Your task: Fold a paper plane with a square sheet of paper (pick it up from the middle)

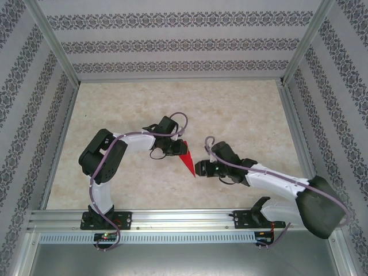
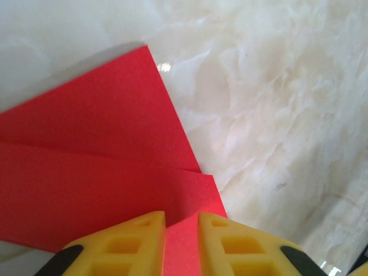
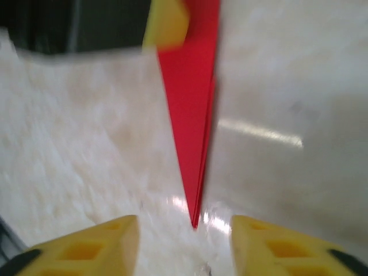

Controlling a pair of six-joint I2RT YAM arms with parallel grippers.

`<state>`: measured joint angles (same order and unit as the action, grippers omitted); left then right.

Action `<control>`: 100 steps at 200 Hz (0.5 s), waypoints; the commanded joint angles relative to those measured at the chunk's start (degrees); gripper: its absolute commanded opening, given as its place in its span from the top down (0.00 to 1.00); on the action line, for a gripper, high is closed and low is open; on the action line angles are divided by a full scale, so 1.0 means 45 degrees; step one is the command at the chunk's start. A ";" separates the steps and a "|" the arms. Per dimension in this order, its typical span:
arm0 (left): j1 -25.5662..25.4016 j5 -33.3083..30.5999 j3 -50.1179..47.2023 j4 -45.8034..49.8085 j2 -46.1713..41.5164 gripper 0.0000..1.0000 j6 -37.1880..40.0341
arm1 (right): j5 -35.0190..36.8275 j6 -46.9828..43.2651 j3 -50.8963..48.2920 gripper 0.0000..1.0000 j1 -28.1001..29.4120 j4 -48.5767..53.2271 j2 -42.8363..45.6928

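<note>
Slim bright red paper plane [image 1: 187, 161] lay mid-surface on the pale marbled table [image 1: 247, 115], nose toward the near edge. Left gripper [image 2: 181, 221] barely parted astride its tail — steadying, I judged, not pinching. Right gripper [image 3: 184, 223] gaped at the nose — empty.

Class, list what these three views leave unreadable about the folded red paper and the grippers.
- Left wrist view: the bright red folded paper plane runs off the left and bottom edges.
- Same view: whether the left gripper pinches it; its yellow fingers cover the contact.
- Right wrist view: blur smears the folds.
- Top view: creases too small to read.
</note>
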<state>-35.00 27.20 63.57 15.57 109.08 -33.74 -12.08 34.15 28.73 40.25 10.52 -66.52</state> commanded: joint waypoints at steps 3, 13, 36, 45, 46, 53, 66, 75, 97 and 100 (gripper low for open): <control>-0.0175 -0.0748 0.0878 0.1584 -0.1220 0.67 -0.0146 | 0.2518 -0.0356 0.0478 0.36 -0.0788 0.0630 0.1129; -0.0229 -0.1425 0.1150 0.2346 -0.1558 0.61 -0.0260 | 0.2800 -0.0576 0.0500 0.23 -0.1266 0.0494 0.1426; -0.0447 -0.3316 0.1862 0.4374 -0.1927 0.53 -0.0506 | 0.3251 -0.0892 0.0618 0.10 -0.2322 0.0358 0.1653; -0.0644 -0.4033 0.2097 0.5011 -0.1956 0.51 -0.0607 | 0.3144 -0.0905 0.0601 0.05 -0.2693 0.0219 0.1619; -0.0671 -0.4111 0.2120 0.5072 -0.1955 0.51 -0.0617 | 0.3129 -0.0907 0.0594 0.05 -0.2742 0.0210 0.1609; -0.0866 -0.4633 0.2327 0.5485 -0.1940 0.50 -0.0652 | 0.3073 -0.0866 0.0552 0.03 -0.3009 0.0064 0.1533; -0.1271 -0.5476 0.2733 0.6129 -0.1817 0.47 -0.0754 | 0.2905 -0.0841 0.0391 0.02 -0.3427 -0.0219 0.1351; -0.1566 -0.6050 0.3060 0.6563 -0.1618 0.45 -0.0839 | 0.2848 -0.0847 0.0259 0.02 -0.3630 -0.0372 0.1207; -0.2326 -0.7000 0.4087 0.7337 -0.0831 0.38 -0.0928 | 0.2803 -0.0762 -0.0017 0.02 -0.3974 -0.0448 0.0929; -0.2405 -0.7089 0.4241 0.7450 -0.0681 0.38 -0.0941 | 0.2757 -0.0747 -0.0020 0.02 -0.4009 -0.0398 0.0893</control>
<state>-42.22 3.79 78.00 40.69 102.26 -36.77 -0.43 31.33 30.06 23.53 10.09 -61.36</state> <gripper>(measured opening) 0.596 0.980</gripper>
